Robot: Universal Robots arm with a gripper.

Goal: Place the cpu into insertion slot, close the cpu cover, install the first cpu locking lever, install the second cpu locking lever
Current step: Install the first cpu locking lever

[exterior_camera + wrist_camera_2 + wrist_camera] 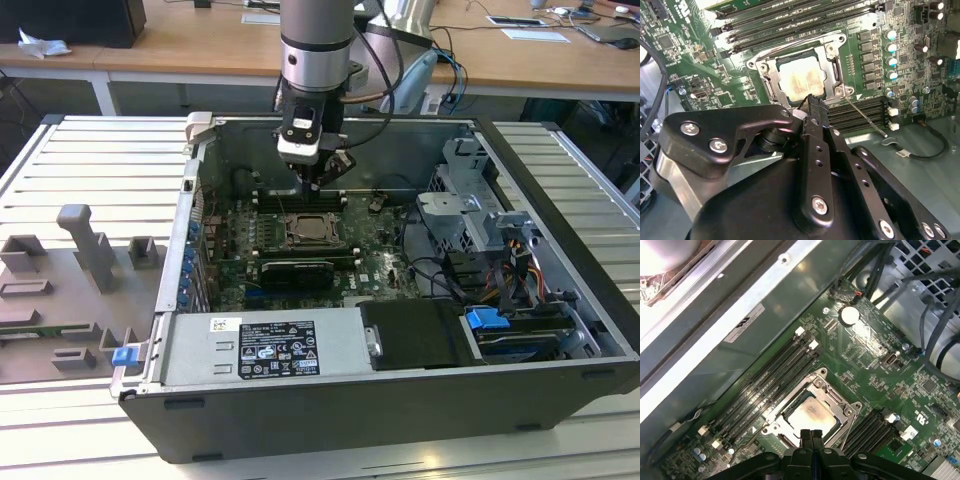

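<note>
The cpu [801, 80] [810, 415] lies flat in the insertion slot [315, 232], its silvery top showing through the window of the cpu cover [832, 62] [832, 397]. The cover lies down over the socket. One thin wire locking lever [865, 116] sticks out sideways from a socket corner over the memory slots. A second wire lever [795, 42] runs along the socket's opposite edge. My gripper [811, 433] [812, 100] [320, 185] hangs just above the socket's edge, shut, with nothing between its fingers.
The motherboard sits inside an open computer case [560, 300]. Memory slots [765, 380] flank the socket. A black graphics card [297, 272], a power supply [260, 345], a drive cage [470, 215] and cables [520, 270] surround it. A grey fixture [80, 270] stands at the exterior view's left.
</note>
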